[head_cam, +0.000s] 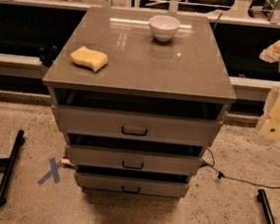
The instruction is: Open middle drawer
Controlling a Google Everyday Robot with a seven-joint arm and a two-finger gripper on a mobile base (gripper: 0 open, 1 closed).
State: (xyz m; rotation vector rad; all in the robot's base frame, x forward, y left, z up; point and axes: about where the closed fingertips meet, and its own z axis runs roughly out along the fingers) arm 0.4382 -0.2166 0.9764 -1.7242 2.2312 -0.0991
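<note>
The middle drawer is the second of three in the grey-brown cabinet. It has a flat front and a small black loop handle at its centre. Its front lines up with the drawers above and below, with a dark gap over it. The top drawer has a taller front and the lowest drawer is slimmer. My gripper, cream coloured, hangs at the right edge of the camera view. It is off to the right of the cabinet at a height above its top and touches nothing.
A white bowl and a yellow sponge sit on the cabinet top. A black cable runs across the floor at the right. Black stand legs lie at the left and right. A blue tape X marks the floor.
</note>
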